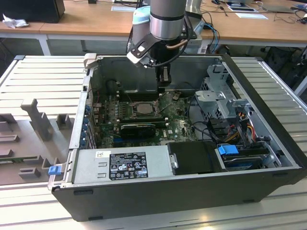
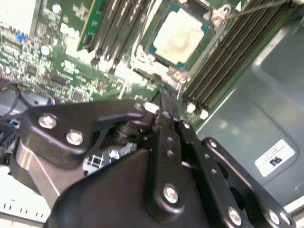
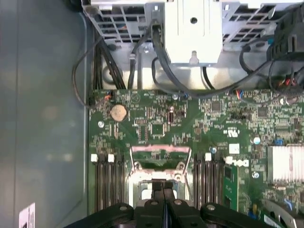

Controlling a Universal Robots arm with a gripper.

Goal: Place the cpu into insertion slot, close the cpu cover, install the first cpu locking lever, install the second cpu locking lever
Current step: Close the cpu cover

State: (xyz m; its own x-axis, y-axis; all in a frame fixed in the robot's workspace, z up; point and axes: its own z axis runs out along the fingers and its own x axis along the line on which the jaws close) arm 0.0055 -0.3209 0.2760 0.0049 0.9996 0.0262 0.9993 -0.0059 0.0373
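Inside an open computer case, the gripper hangs with jaws clenched together beside the raised cpu cover. The cpu lies in the insertion slot, at eight o'clock from the gripper.

The cpu is pale silver, the motherboard green, the case black.

you see the cpu, a small flat square with a pale silver-grey top, lying flat in the black-framed insertion slot, just ahead of the gripper. the cpu cover, a thin silver frame with a cut-out middle, stands swung open and tilted, right at the gripper's tips, not down over the chip.
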